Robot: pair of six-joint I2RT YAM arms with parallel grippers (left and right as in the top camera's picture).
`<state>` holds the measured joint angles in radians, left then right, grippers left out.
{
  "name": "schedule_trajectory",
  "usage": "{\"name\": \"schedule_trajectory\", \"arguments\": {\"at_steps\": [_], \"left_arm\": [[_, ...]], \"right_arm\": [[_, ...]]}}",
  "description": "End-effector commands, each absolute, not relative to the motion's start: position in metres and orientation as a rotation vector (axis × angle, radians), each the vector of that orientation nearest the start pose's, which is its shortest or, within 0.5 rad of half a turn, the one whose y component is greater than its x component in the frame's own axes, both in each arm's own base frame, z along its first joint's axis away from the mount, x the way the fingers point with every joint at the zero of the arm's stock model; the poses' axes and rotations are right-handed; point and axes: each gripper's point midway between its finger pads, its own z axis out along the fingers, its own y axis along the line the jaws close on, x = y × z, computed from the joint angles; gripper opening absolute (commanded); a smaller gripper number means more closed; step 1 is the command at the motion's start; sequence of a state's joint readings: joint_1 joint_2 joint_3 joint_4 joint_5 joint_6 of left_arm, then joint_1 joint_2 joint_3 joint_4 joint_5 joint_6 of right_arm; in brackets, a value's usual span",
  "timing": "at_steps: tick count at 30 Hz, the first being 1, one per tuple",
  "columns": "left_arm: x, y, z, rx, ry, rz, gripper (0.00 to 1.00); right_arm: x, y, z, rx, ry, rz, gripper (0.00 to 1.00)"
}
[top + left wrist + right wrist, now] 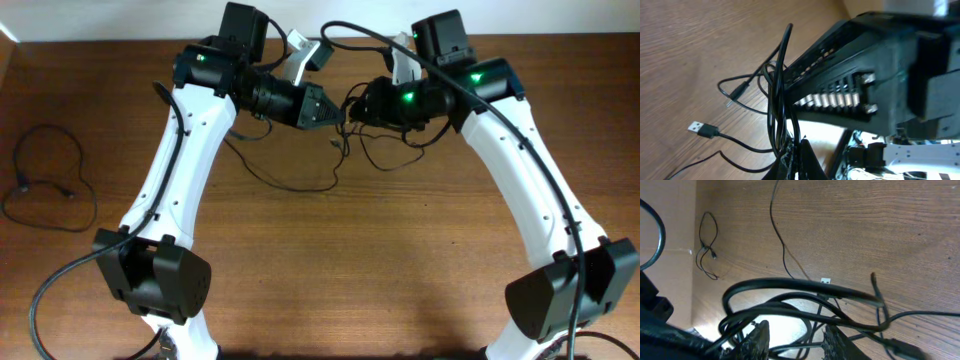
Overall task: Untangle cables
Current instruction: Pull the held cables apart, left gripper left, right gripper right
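Observation:
The cables (343,130) are thin black cords hanging in a clump between my two grippers at the far middle of the table, with loops trailing onto the wood. My left gripper (335,112) is shut on a bundle of cable strands (777,100) that rise from its fingertips (805,155). A USB plug (702,129) and a smaller plug (736,94) dangle in the air beside them. My right gripper (356,106) faces the left one closely. Its fingers (759,337) stand apart, and several cords (805,287) cross the gap and loop over them.
A separate thin black cord (45,185) lies coiled near the left edge of the table, also in the right wrist view (707,240). Both white arms reach in from the front corners. The right arm's black body (875,80) fills much of the left wrist view.

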<state>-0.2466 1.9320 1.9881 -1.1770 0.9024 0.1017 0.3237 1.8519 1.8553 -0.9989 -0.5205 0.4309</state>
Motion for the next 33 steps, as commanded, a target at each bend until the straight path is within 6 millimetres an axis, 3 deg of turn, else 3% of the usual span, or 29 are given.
{"name": "schedule_trajectory", "arguments": {"at_steps": [1, 5, 10, 14, 15, 17, 25, 27, 33], "left_arm": [[0.385, -0.241, 0.293, 0.648, 2.366, -1.339, 0.00], [0.385, -0.243, 0.298, 0.638, 2.351, -1.373, 0.00], [0.399, -0.221, 0.294, 0.567, 2.367, -1.316, 0.00], [0.423, -0.182, 0.272, 0.443, 2.464, -1.061, 0.00], [0.432, -0.164, 0.261, 0.395, 2.510, -0.918, 0.00], [0.438, -0.154, 0.254, 0.403, 2.524, -0.815, 0.00], [0.454, -0.107, 0.234, 0.314, 2.601, -0.404, 0.00], [0.457, -0.086, 0.229, 0.272, 2.626, -0.241, 0.00], [0.461, -0.014, 0.230, 0.052, 2.631, 0.286, 0.00]], "right_arm": [[0.411, 0.235, 0.234, -0.030, 2.666, 0.912, 0.36], [0.419, 0.226, 0.222, 0.069, 2.688, 0.826, 0.24], [0.436, 0.186, 0.216, 0.242, 2.680, 0.721, 0.06], [0.436, 0.154, 0.209, 0.298, 2.716, 0.674, 0.04], [0.434, 0.143, 0.206, 0.311, 2.734, 0.652, 0.04], [0.430, 0.133, 0.203, 0.305, 2.759, 0.625, 0.04], [0.419, 0.123, 0.196, 0.278, 2.813, 0.563, 0.04], [0.418, 0.119, 0.194, 0.286, 2.822, 0.529, 0.04], [0.405, 0.081, 0.182, 0.366, 2.881, 0.254, 0.04]]}}
